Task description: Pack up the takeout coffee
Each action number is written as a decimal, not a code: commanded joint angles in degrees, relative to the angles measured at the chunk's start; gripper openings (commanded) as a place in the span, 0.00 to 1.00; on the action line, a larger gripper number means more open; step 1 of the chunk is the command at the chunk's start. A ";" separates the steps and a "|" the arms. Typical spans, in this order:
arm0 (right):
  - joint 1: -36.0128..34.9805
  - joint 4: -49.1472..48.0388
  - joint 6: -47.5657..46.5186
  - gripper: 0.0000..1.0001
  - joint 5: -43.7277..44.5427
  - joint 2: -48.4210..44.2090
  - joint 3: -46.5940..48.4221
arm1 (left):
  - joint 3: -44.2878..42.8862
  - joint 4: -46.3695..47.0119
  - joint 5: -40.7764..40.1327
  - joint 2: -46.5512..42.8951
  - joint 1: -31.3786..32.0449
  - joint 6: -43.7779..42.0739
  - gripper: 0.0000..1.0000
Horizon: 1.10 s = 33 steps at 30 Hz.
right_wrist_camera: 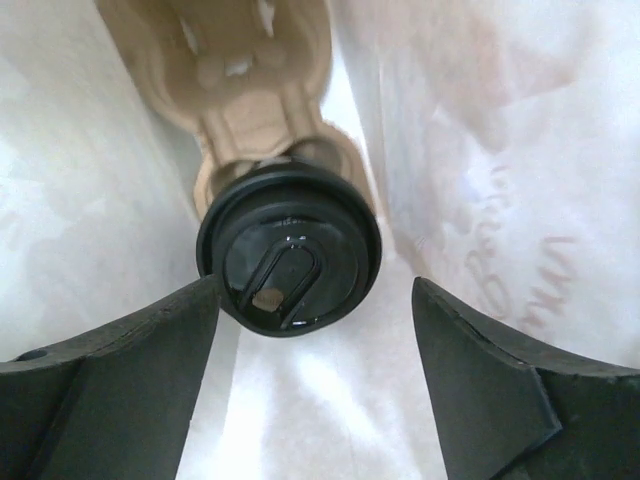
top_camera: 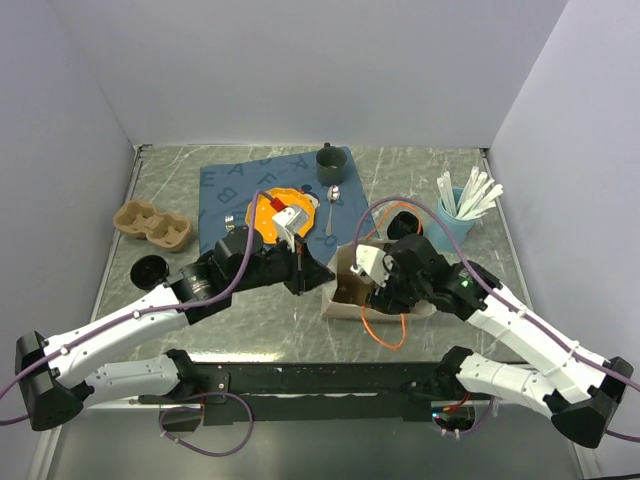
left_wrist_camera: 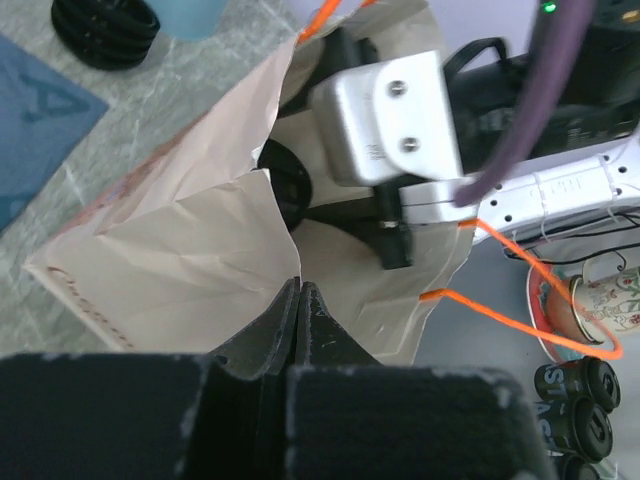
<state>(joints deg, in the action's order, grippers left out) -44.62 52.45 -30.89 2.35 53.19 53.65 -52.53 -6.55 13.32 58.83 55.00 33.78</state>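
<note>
1. The lidded coffee cup (right_wrist_camera: 290, 250) is sitting in a pulp carrier (right_wrist_camera: 250, 110) at the bottom of the paper bag (left_wrist_camera: 190, 260), mid-frame in the right wrist view.
2. The right gripper (right_wrist_camera: 315, 285) is straddling the cup's top, fingers spread and touching nothing.
3. The left gripper (left_wrist_camera: 300, 300) is clenching, apparently on the bag's rim, holding the mouth open.
4. If that pinch is slipping, the paper could be folding onto the right wrist. A crooked move by the right fingers could be tipping the cup or catching the bag wall.
5. The lid is hiding the cup's body. Glare is washing out the bag's paper. From above, the right arm is covering the bag's inside.
</note>
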 commanded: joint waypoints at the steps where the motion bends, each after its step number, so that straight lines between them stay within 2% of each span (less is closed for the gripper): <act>1: 0.15 6.35 1.28 0.82 -6.21 0.86 5.85 | -5.47 -5.56 -2.86 -0.29 0.10 2.16 0.01; 6: 0.24 10.12 0.92 0.81 -10.78 3.32 11.20 | -7.93 -9.88 -5.93 0.58 -0.33 3.66 0.01; 11: 0.15 10.31 0.75 0.81 -10.61 4.46 13.67 | -8.11 -11.03 -5.94 1.46 -0.95 4.71 0.01; 17: 0.24 8.20 2.67 0.69 -9.73 4.64 15.42 | -8.02 -12.26 -6.03 2.52 -1.39 5.51 0.01; 21: 0.24 6.97 4.35 0.67 -10.26 5.34 19.29 | -8.81 -13.58 -7.52 2.52 -1.92 5.60 0.03; 26: 0.24 6.53 7.07 0.65 -11.05 6.66 24.21 | -10.57 -14.81 -8.75 2.78 -2.53 4.63 0.11; 30: 0.24 7.31 9.00 0.64 -10.35 7.63 27.64 | -11.45 -15.60 -9.01 3.66 -2.97 3.67 0.25; 31: 0.15 7.32 9.62 0.64 -10.52 8.15 28.70 | -12.32 -16.21 -9.36 3.84 -2.97 3.49 0.35; 33: 0.15 6.62 11.11 0.64 -11.75 8.60 32.12 | -13.20 -16.66 -10.68 4.10 -3.06 2.26 0.45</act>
<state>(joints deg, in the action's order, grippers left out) -44.60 60.75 -23.55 -8.05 60.86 79.55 -61.78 -22.46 4.99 62.43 52.27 37.82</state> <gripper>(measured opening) 0.643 0.375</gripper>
